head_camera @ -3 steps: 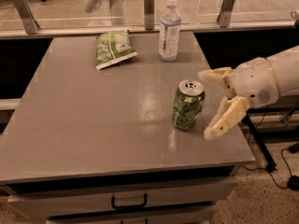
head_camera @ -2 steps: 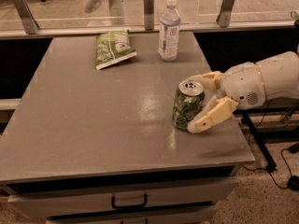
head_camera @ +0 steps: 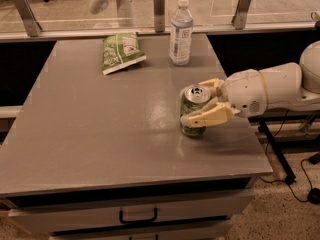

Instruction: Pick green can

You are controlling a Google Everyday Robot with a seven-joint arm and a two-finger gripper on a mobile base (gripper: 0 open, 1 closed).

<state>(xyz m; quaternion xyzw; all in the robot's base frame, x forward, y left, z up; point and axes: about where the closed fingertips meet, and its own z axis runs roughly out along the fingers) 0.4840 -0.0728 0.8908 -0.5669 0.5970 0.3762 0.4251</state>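
Observation:
The green can (head_camera: pixel 193 115) stands upright on the grey table (head_camera: pixel 100 134), right of the middle and toward the right edge, with its silver top and pull tab showing. My gripper (head_camera: pixel 193 102) reaches in from the right with its cream fingers on either side of the can. One finger (head_camera: pixel 209 83) lies behind the can's top. The other finger (head_camera: pixel 206 118) crosses the front of its body. The fingers look closed against the can, which rests on the table.
A flat green-and-white snack bag (head_camera: pixel 121 51) lies at the back of the table. A taller clear plastic bottle (head_camera: pixel 180 32) with a white cap stands at the back right. A railing runs behind the table and a drawer handle (head_camera: pixel 137 216) is below the front edge.
The gripper has moved left onto the can and its fingers have drawn together around it. The near finger now crosses the can's front. The can has shifted slightly to the left.

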